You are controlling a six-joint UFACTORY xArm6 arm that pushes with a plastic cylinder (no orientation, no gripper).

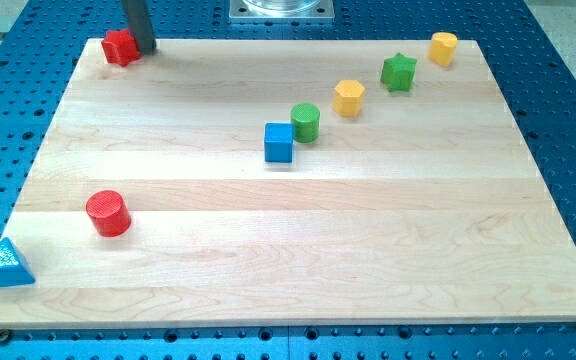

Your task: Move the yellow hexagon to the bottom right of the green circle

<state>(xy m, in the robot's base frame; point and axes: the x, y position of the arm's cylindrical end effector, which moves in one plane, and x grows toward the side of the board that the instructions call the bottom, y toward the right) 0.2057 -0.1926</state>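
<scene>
The yellow hexagon [349, 97] lies on the wooden board, up and to the right of the green circle [305, 122]. A blue cube [279, 142] touches the green circle at its lower left. My tip [145, 46] rests at the board's top left corner, right beside a red block [120, 47], far to the left of the hexagon and the circle.
A green star [399, 72] and a yellow cylinder [443, 47] sit at the top right. A red cylinder [108, 213] stands at the lower left. A blue triangle [5, 265] lies on the board, at its left edge near the bottom left corner.
</scene>
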